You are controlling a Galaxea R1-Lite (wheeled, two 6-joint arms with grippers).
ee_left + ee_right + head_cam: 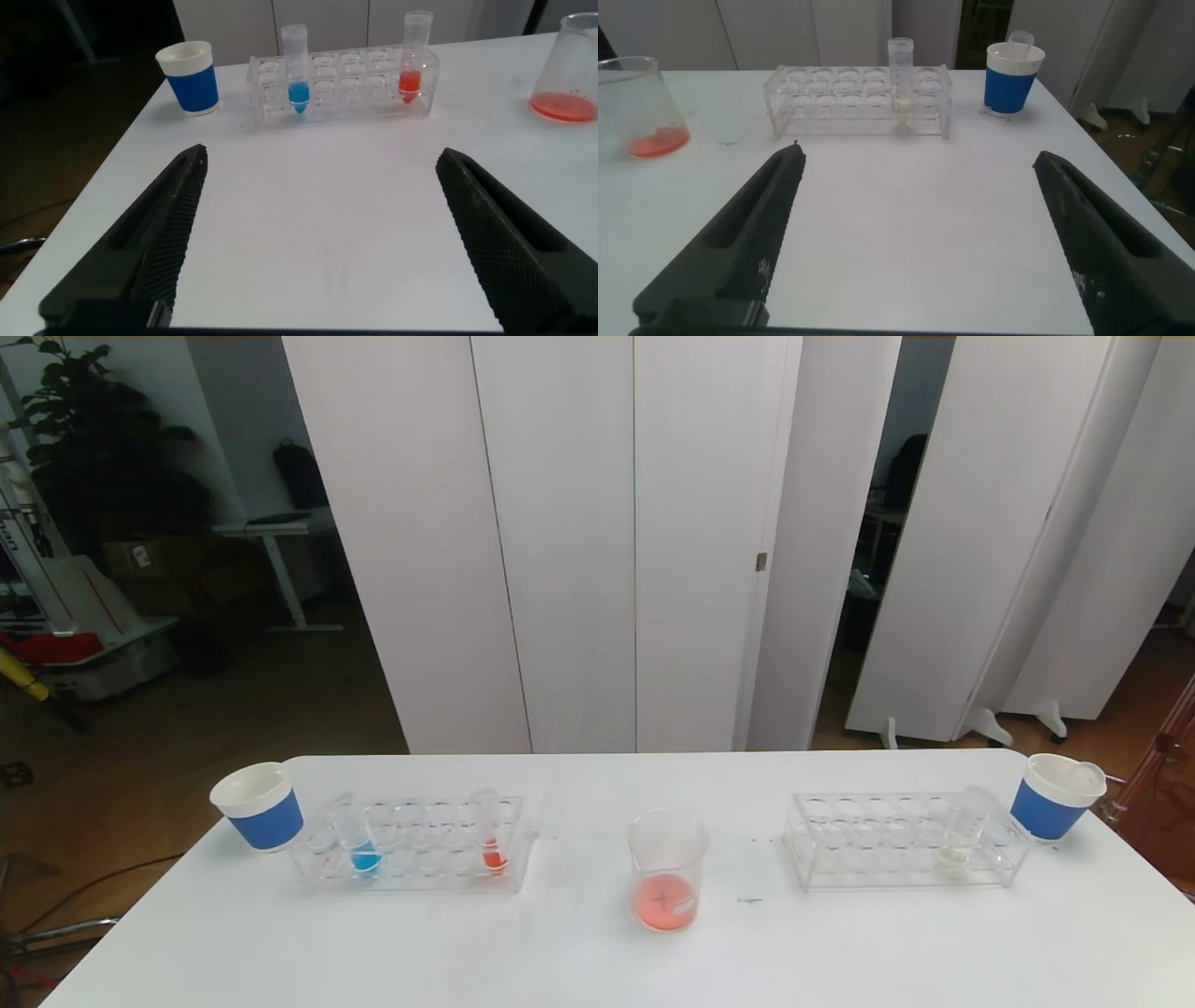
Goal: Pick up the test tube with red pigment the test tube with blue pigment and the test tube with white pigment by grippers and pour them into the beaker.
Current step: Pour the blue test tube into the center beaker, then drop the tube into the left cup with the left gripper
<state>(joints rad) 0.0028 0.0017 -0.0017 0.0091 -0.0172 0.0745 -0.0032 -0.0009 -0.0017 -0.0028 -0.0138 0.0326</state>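
Note:
The beaker (666,870) stands mid-table with orange-red liquid in its bottom; it also shows in the left wrist view (569,70) and the right wrist view (633,107). The blue-pigment tube (358,840) and a red-pigment tube (490,840) stand in the left clear rack (411,868); both show in the left wrist view, blue (297,79) and red (413,61). The white-pigment tube (962,831) stands in the right rack (896,859), also seen in the right wrist view (901,79). My left gripper (320,159) and right gripper (917,159) are open, empty, low over the near table, outside the head view.
A blue-and-white paper cup (260,805) stands at the table's far left corner, beside the left rack. Another cup (1055,795) stands at the far right corner with a tube in it. White folding screens stand behind the table.

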